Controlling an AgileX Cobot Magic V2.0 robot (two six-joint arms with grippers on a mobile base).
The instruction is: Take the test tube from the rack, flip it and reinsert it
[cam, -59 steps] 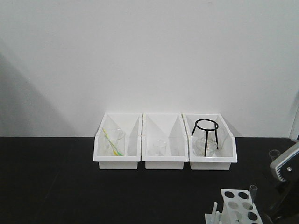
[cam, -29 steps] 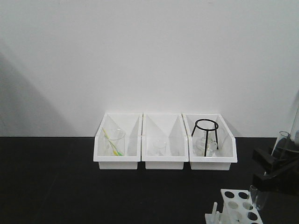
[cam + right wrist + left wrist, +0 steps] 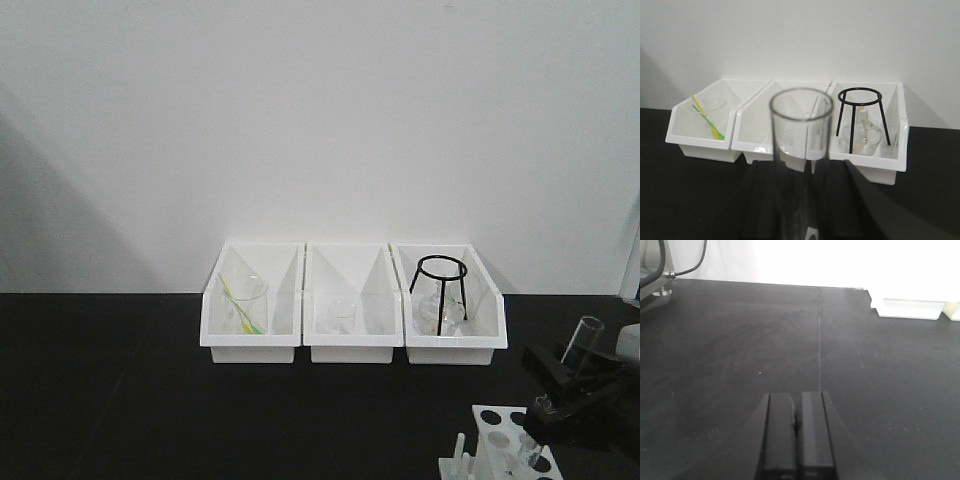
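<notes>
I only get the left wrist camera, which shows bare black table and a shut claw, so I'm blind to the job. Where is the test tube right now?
Observer: The right claw is shut on the test tube, with its open mouth up.
Operator: And the rack?
Observer: The rack sits at the bottom edge of the front view, just left of that claw. The tube leans up and to the right of it.
Operator: Anything behind it?
Observer: Three white bins stand along the wall, and the right one holds a black wire stand.
</notes>
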